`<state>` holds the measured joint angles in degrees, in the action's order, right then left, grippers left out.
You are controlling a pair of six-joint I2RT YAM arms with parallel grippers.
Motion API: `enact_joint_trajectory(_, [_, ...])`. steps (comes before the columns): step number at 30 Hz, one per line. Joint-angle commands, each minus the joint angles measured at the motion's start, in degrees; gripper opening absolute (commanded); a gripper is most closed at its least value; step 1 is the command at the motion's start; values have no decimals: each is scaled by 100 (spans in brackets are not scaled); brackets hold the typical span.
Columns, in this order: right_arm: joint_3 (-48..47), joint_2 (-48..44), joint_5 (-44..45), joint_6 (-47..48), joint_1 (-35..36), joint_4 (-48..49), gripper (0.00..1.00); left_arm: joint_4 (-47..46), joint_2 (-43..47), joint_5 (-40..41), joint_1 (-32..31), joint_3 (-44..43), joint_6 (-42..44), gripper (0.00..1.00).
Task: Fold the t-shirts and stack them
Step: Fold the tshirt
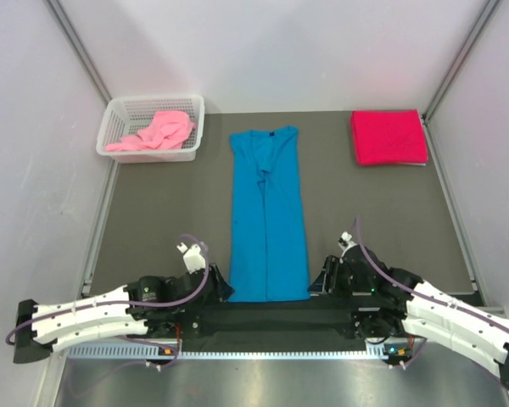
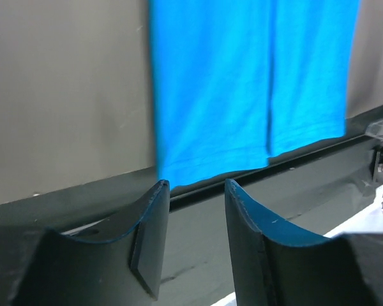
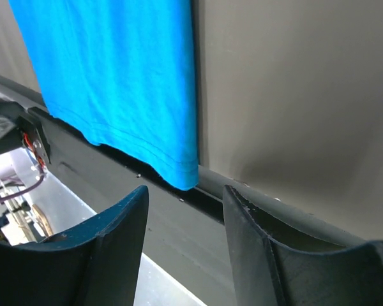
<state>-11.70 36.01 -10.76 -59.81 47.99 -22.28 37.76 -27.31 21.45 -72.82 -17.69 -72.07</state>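
Observation:
The bright blue t-shirt point(image 1: 267, 212) lies folded into a long narrow strip down the middle of the table, collar at the far end, hem hanging slightly over the near edge. It also shows in the left wrist view point(image 2: 242, 83) and the right wrist view point(image 3: 115, 76). The crimson red t-shirt point(image 1: 388, 136) lies folded at the far right. The light pink t-shirt point(image 1: 157, 131) is bunched in the basket. My left gripper point(image 1: 220, 287) point(image 2: 196, 191) is open and empty by the hem's left corner. My right gripper point(image 1: 320, 278) point(image 3: 185, 197) is open and empty by the hem's right corner.
A white mesh basket point(image 1: 119, 114) stands at the far left corner. The dark mat point(image 1: 170, 203) covers the table. A black rail point(image 1: 271, 318) runs along the near edge between the arm bases. White walls enclose the sides and back.

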Motion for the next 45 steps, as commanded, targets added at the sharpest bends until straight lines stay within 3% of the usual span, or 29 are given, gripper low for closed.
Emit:
enact_joint_trajectory(1, [177,-147,233,-399,158,224,50,30,165,-194,4,240,-342,46])
enact_joint_trajectory(9, [283,231,241,-725,316,549,48,-285,-537,-264,4,283,-351,54])
enact_joint_trajectory(13, [274,494,215,-865,352,830,48,-873,-802,-449,13,495,-448,54])
enact_joint_trajectory(17, [291,469,347,-971,457,918,48,-858,-969,-326,22,504,-483,53])
enact_joint_trajectory(27, [301,495,338,-1041,536,1349,47,-1245,-443,-229,22,767,-500,49])
enact_joint_trajectory(36, [195,258,514,-1138,589,831,49,-603,-486,-19,22,530,-519,49])
enact_joint_trajectory(45, [160,-86,672,-1252,589,690,51,-963,-995,-80,22,460,-439,50])
